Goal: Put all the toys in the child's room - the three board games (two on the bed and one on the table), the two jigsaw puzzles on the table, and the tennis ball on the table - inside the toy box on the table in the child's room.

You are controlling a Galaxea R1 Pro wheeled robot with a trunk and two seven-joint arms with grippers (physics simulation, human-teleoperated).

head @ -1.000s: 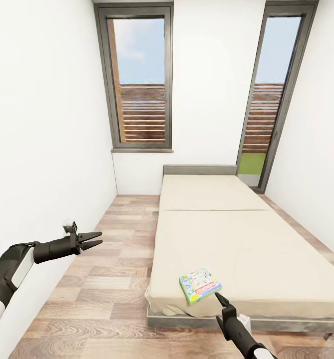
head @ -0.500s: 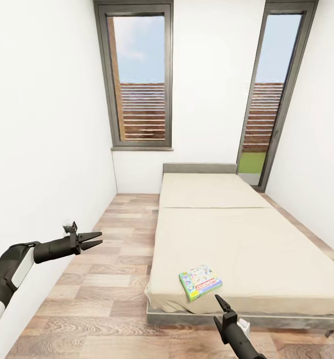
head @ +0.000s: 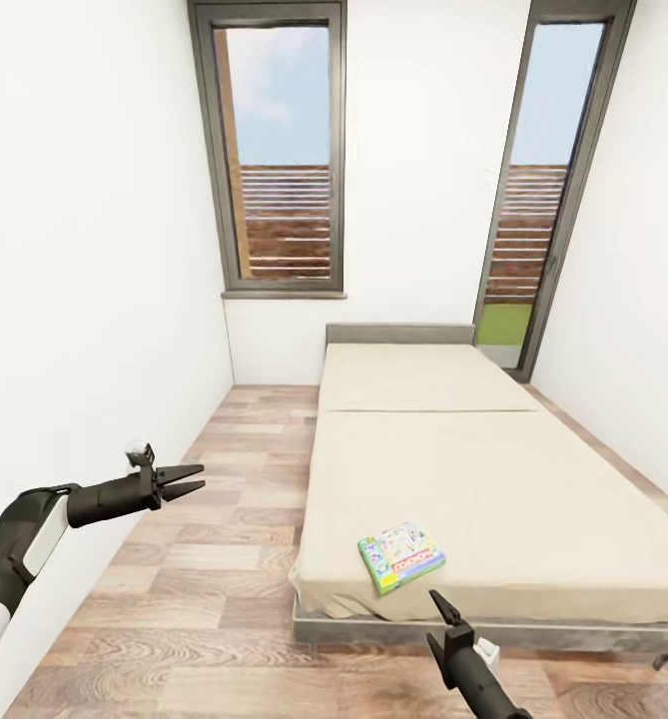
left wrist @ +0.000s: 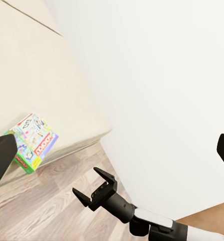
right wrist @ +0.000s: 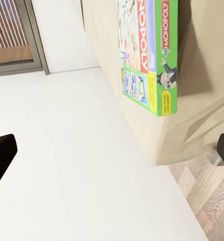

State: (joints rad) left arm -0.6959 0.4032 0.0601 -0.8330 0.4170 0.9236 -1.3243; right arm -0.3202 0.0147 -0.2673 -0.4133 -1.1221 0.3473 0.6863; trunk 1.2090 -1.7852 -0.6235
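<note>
green-edged board game flat near bed foot edge, unmoved. right gripper pulled back off mattress, now just short of box, fingers spread. left gripper unchanged, fingers apart.

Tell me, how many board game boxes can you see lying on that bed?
1. A green-edged board game lies flat near the foot corner of the bed, close to the right gripper. The rest of the mattress in view is bare; other games may lie outside the frame.

One board game lower centre, one bed, two tall windows along top, two grippers: left, right.
</note>
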